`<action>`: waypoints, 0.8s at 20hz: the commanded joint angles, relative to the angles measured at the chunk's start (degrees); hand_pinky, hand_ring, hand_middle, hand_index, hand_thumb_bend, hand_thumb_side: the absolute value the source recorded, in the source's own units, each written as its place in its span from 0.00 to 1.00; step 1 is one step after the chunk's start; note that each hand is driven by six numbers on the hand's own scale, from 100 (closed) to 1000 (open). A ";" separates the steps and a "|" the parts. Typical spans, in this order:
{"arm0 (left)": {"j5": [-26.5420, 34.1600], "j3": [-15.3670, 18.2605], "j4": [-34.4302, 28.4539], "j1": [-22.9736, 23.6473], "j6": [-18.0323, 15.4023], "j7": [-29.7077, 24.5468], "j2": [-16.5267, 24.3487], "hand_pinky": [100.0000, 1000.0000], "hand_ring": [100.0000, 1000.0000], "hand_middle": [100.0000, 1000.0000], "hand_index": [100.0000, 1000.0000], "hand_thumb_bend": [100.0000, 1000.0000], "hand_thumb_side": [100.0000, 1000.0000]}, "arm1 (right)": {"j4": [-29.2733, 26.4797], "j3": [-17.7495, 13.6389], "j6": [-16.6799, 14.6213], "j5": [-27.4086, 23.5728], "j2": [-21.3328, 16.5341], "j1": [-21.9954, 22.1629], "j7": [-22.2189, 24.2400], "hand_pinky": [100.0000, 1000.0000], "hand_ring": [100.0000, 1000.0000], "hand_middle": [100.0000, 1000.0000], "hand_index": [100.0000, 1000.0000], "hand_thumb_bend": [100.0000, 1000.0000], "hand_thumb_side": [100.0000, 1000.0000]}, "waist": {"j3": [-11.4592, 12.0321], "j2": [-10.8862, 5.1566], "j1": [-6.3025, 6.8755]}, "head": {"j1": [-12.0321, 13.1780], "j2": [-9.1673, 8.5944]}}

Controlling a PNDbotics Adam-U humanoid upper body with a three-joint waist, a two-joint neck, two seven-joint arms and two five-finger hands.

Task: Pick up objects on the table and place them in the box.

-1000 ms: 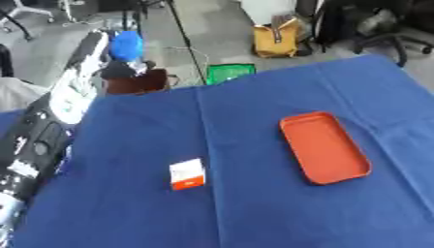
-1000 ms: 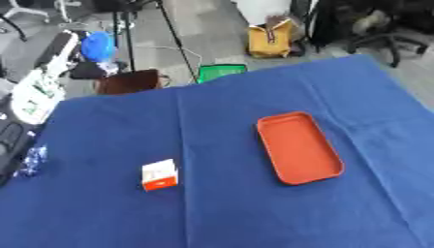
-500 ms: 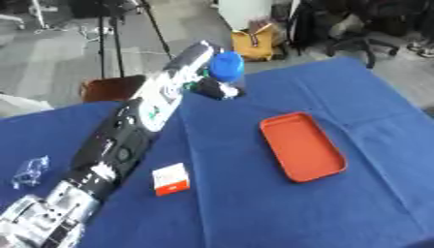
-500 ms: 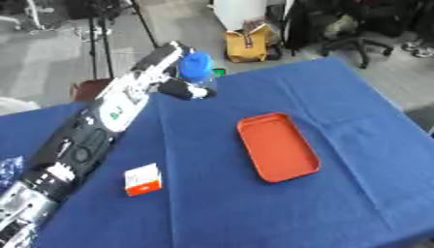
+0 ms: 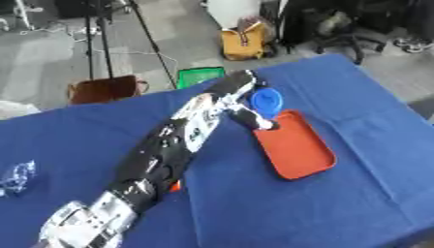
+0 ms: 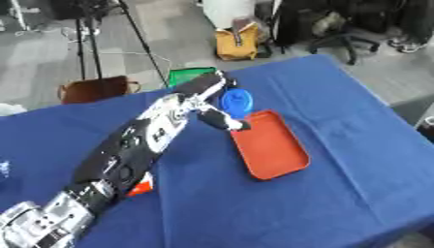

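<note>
Blue table [image 5: 356, 111]: left hand [image 5: 241, 104] clasps blue disc [image 5: 266, 101] above orange tray [image 5: 297, 150]; left-eye view shows crumpled plastic [image 5: 15, 177]

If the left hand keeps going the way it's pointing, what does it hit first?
Probably the orange tray. The left hand holds a blue round object at the tray's far end, reaching away and rightward. Height above the tray is unclear; if it passes over, only blue tablecloth lies beyond.

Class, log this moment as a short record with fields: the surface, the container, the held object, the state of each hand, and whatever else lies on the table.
surface: table under a blue cloth
container: orange tray, nothing in it
held object: blue round object, above the tray's far end
left hand: left hand curled round the blue object
right hand: not in view
other items: clear crumpled wrapper at left edge; small orange item partly hidden by the arm
</note>
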 commanded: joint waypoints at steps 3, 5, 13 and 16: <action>0.28 -0.35 -0.30 0.12 -1.96 3.18 -2.57 0.27 0.45 0.42 0.66 0.62 0.29 | -0.91 -0.09 -0.17 -0.56 -0.31 -1.06 0.41 0.56 0.68 0.63 0.83 0.47 0.45 | -0.63 -0.34 -0.68 | 0.27 -0.60; 0.58 -0.40 -0.11 0.54 -2.22 5.07 -3.24 0.27 0.45 0.42 0.66 0.62 0.29 | -0.91 -0.14 -0.16 -0.57 -0.25 -1.09 0.38 0.56 0.68 0.63 0.83 0.47 0.45 | -0.80 -0.29 -0.76 | 0.26 -0.63; -3.99 -0.93 2.12 2.63 -3.97 7.16 -5.38 0.37 0.55 0.52 0.75 0.75 0.37 | -0.91 -0.17 -0.20 -0.51 -0.06 -1.05 0.40 0.57 0.68 0.63 0.83 0.47 0.45 | -0.98 0.00 -0.92 | 0.11 -0.94; -6.52 -0.05 3.57 2.95 -4.56 8.01 -5.70 0.40 0.59 0.57 0.78 0.78 0.38 | -0.91 -0.21 -0.24 -0.50 -0.05 -0.98 0.39 0.57 0.68 0.63 0.83 0.47 0.45 | -1.04 0.05 -1.01 | 0.18 -0.97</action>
